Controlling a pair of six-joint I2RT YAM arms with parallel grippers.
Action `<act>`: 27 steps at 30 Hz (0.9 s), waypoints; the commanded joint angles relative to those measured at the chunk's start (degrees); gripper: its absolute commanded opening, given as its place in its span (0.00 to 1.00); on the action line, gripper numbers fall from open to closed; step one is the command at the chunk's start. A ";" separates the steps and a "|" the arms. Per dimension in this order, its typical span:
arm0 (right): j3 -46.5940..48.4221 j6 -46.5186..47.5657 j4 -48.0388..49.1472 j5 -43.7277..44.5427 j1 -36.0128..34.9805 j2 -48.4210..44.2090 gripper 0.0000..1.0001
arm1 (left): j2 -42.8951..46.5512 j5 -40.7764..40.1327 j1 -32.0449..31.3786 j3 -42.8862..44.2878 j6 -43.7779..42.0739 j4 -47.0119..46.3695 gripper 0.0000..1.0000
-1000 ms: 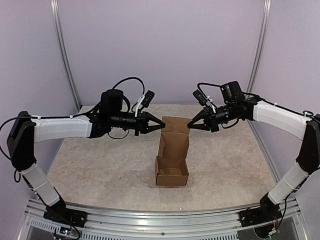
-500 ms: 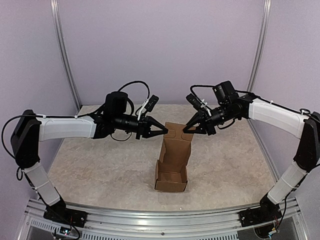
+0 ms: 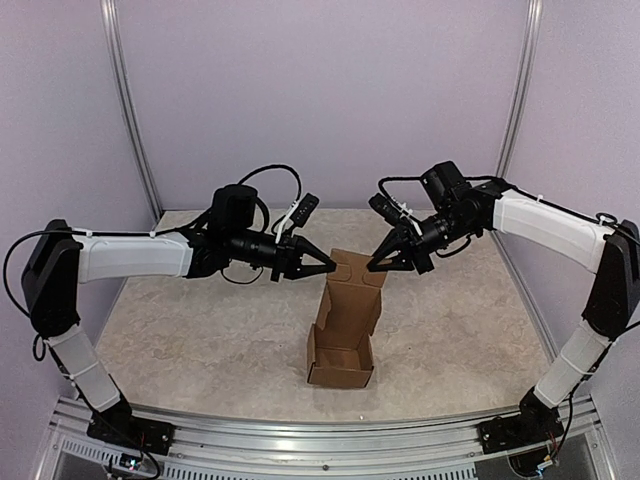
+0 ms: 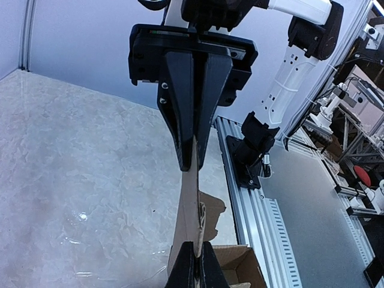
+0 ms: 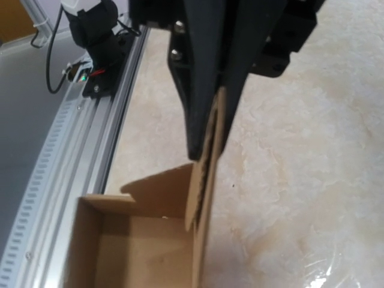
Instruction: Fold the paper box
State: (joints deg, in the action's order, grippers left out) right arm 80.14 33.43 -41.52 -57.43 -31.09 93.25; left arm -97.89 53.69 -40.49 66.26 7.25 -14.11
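Overhead camera: the paper box (image 3: 340, 368) stands mid-counter (image 3: 200, 320), its open tray toward the arm bases and its tall flap (image 3: 350, 300) rising upright at the far side. I have the left gripper (image 3: 326, 268) at the flap's top left corner and the right gripper (image 3: 374, 266) at the top right corner, each as near to it as the other. The flap's long axis runs vertically, its top edge spanning the two tips.

Left wrist camera: the left gripper (image 4: 193, 162) is closed, with the cardboard of the paper box (image 4: 189, 210) edge-on and apparently pinched at the fingertips.

Right wrist camera: the right gripper (image 5: 210, 144) is clamped on the same cardboard edge, with the tray of the paper box (image 5: 138, 240) open below it.

My reading is that the left gripper is about to let go of this flap.
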 commanded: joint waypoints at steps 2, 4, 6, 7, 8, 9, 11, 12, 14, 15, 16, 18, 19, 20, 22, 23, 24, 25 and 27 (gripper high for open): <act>0.69 2.74 -5.34 1.86 -0.77 0.69 0.00 | -0.11 -0.54 0.97 0.63 -0.39 0.64 0.00; -0.21 0.58 -2.75 3.26 -0.90 -0.09 0.00 | -0.35 -1.58 0.94 0.63 -0.48 0.74 0.00; -1.24 -1.47 -0.18 5.66 -1.05 -1.14 0.00 | -0.54 -4.86 0.85 0.77 -0.38 1.23 0.06; -1.45 -2.23 0.40 6.91 -1.03 -1.56 0.00 | -0.55 -8.45 0.66 0.86 -0.32 1.67 0.14; -1.46 -3.06 1.12 8.48 -1.08 -1.89 0.00 | -0.42 -11.38 0.44 0.90 -0.45 2.05 0.24; -1.47 -4.45 1.63 9.99 -1.06 -2.27 0.00 | 0.04 -15.28 0.11 0.66 -0.47 2.48 0.33; -1.36 -6.66 2.65 13.43 -1.14 -3.01 0.00 | 1.42 -22.84 -0.84 0.19 0.02 3.39 0.48; -1.13 -7.43 2.77 14.85 -1.08 -3.39 0.00 | 1.99 -26.07 -1.43 -0.30 0.62 3.68 0.52; -0.73 -8.58 2.52 17.49 -1.08 -3.93 0.00 | 3.90 -32.58 -2.93 -1.88 2.30 3.63 0.58; -0.70 -8.86 2.43 18.88 -1.16 -4.29 0.02 | 4.58 -35.50 -3.96 -3.09 3.04 3.34 0.59; -0.69 -8.86 2.05 19.99 -1.21 -4.59 0.12 | 5.63 -38.29 -5.07 -4.27 3.63 2.67 0.60; -0.24 -7.90 0.16 20.52 -1.23 -4.74 0.22 | 7.00 -42.43 -7.37 -7.11 4.92 1.05 0.63; -0.10 -7.52 -0.96 20.20 -1.29 -4.62 0.25 | 7.47 -43.82 -8.27 -8.54 5.74 0.15 0.64; -0.15 -7.36 -1.82 19.75 -1.32 -4.41 0.28 | 8.20 -44.88 -9.02 -9.86 6.56 -0.60 0.65; -0.35 -7.24 -3.53 18.27 -1.37 -4.23 0.33 | 8.65 -45.93 -10.07 -11.63 7.82 -1.40 0.65; -0.53 -7.16 -4.06 17.96 -1.34 -4.17 0.35 | 8.66 -46.61 -10.58 -12.12 8.28 -1.40 0.66; -0.70 -7.30 -4.27 18.08 -1.34 -4.31 0.36 | 8.56 -47.54 -10.99 -12.44 8.73 -1.21 0.66; -0.76 -7.47 -4.34 18.67 -1.41 -4.57 0.37 | 8.44 -48.62 -11.37 -12.47 9.23 -0.86 0.67; -0.70 -7.50 -4.36 20.88 -1.34 -5.03 0.39 | 8.41 -50.39 -12.50 -12.51 10.13 -0.49 0.68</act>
State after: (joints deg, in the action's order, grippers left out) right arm 79.57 26.09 -43.09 -39.24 -31.88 89.78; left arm -89.97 10.00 -51.66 54.52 14.37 -13.78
